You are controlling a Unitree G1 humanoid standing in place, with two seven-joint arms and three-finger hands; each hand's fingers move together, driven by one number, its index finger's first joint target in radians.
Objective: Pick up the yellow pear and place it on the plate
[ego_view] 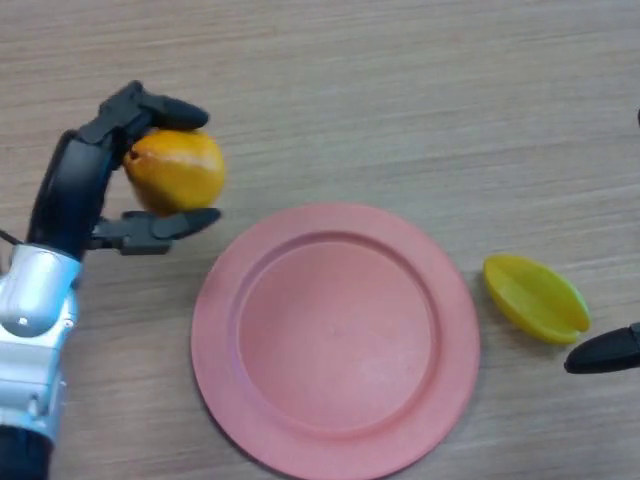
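My left hand is shut on a yellow-orange pear, with fingers over its top and the thumb under it, to the left of the plate and just beyond its far-left rim. The pink round plate lies in the middle of the wooden table with nothing on it. Only a fingertip of my right hand shows at the right edge, near the table's front, so I cannot tell how its fingers stand.
A yellow starfruit-like piece lies on the table just right of the plate, close to my right hand. The wooden table stretches bare beyond the plate.
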